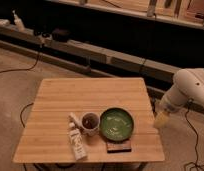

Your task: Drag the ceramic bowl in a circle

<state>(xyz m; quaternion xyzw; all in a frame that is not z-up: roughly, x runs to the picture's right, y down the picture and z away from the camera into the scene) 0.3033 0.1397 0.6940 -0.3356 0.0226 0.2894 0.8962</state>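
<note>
The ceramic bowl is wide and shallow, glossy green inside with a dark rim. It sits on the wooden table near the front right. My gripper hangs at the end of the white arm, just past the table's right edge and level with the bowl. It stands open with nothing in it, about a bowl's width to the right of the bowl and not touching it.
A small white mug with a dark inside stands right against the bowl's left side. A pale tube lies in front of the mug. A dark square slab sits under the bowl's front edge. Cables run over the floor.
</note>
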